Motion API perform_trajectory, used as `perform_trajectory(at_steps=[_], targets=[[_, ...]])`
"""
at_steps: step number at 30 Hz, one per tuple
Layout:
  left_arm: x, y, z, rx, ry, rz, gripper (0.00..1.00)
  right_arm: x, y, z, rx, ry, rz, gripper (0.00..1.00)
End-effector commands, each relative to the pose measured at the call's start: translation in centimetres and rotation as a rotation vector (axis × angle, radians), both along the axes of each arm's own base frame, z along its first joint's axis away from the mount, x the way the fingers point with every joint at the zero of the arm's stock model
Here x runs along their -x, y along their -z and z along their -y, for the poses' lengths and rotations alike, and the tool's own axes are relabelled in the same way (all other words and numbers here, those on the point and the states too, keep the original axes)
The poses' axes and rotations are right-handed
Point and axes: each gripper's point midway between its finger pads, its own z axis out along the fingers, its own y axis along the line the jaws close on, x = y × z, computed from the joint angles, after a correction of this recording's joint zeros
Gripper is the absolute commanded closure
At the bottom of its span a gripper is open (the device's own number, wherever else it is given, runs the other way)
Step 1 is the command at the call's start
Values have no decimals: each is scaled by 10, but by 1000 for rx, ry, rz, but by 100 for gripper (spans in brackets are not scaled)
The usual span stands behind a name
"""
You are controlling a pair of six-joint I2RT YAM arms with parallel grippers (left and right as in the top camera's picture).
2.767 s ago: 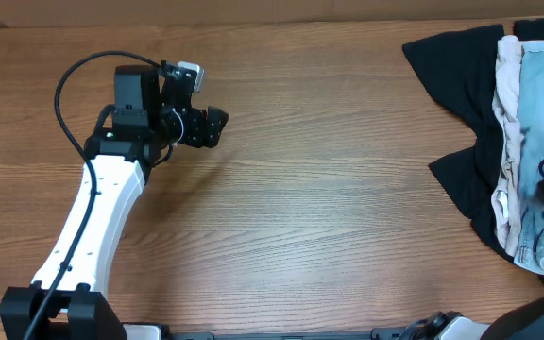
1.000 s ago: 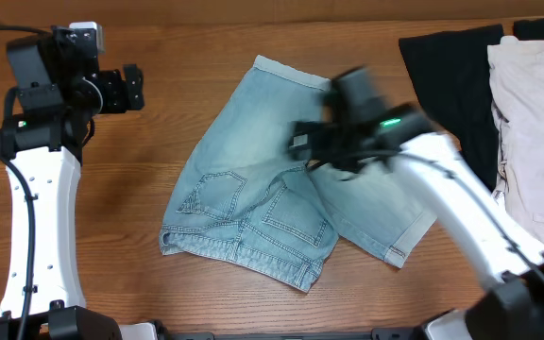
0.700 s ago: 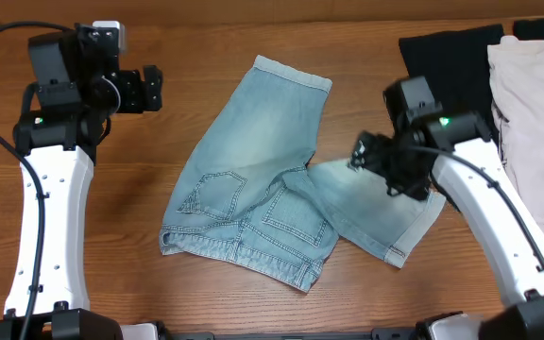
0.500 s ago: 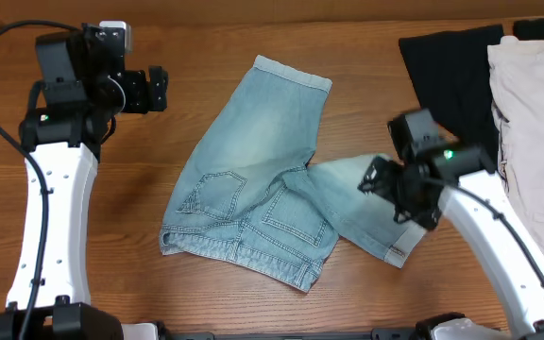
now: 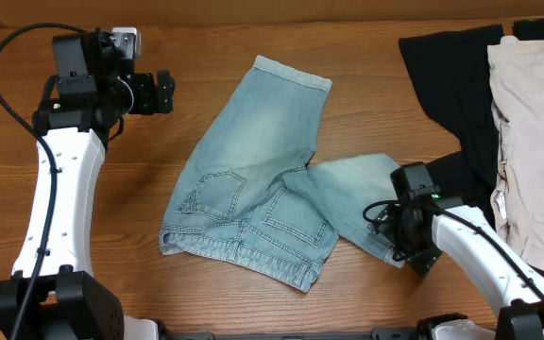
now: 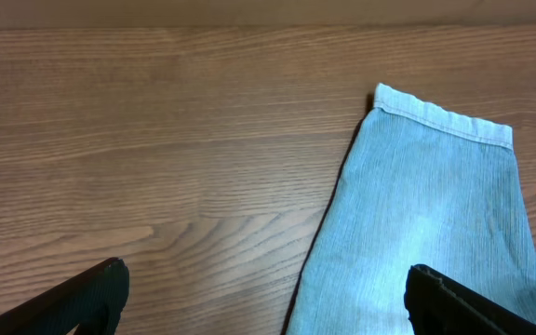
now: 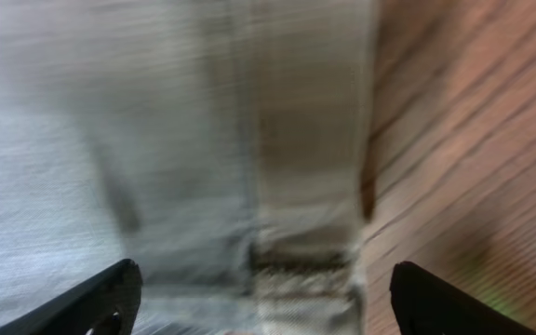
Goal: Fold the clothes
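- Overhead view: the denim shorts (image 5: 253, 189) lie on the middle of the table (image 5: 348, 47), rumpled, one leg pointing to the far edge and the other skewed out to the right
- A few seconds ago they were still on the pile at the right; now only the black garment (image 5: 451, 66) and the cream garment (image 5: 536, 123) are left there
- Over the last second the right gripper (image 5: 393, 236) has swung from above the shorts' middle down to the hem of the skewed leg
- Right wrist view shows that hem lying between its fingers (image 7: 110, 293), which stand apart and are not clamped on it
- The left gripper (image 5: 168, 92) has drifted toward the far leg's hem (image 6: 445, 116), fingers spread wide, holding nothing
- The cloth has not shifted in that time
- My reading: laying-out is done, and the arms are lining up to straighten the legs before any fold
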Motion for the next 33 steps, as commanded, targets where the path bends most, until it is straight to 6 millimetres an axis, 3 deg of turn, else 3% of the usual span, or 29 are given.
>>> perform_trajectory(at_steps=[1, 4, 6, 8, 11, 14, 17, 18, 23, 27, 30, 33], targets=[[-4, -9, 6, -1, 25, 25, 3, 6, 8, 2, -20, 54, -6, 21], [-4, -9, 6, -1, 25, 25, 3, 4, 12, -5, -64, 47, 7, 39], [-4, -9, 6, -1, 25, 25, 3, 2, 13, -8, -78, 42, 18, 54], [-4, -9, 6, -1, 25, 25, 3, -1, 12, -8, -82, 19, 30, 76], [-4, -9, 6, -1, 25, 26, 4, -8, 12, -7, -74, -25, 62, 95], [-5, -9, 5, -2, 25, 30, 4, -35, 0, -8, -63, -69, 153, 96], [-6, -10, 5, -2, 25, 33, 4, -75, -33, -14, -65, -163, 276, 96], [-6, -10, 5, -2, 25, 33, 4, -95, -54, -16, -57, -205, 341, 96], [-5, -9, 5, -2, 25, 28, 4, -159, -149, -15, 13, -272, 581, 96], [-5, -9, 5, -2, 25, 28, 3, -195, -212, -20, 17, -273, 765, 96], [-5, -9, 5, -2, 25, 28, 4, -217, -224, -23, 18, -272, 842, 96], [-5, -8, 6, -1, 26, 27, 4, -244, -205, -28, 20, -276, 851, 96]])
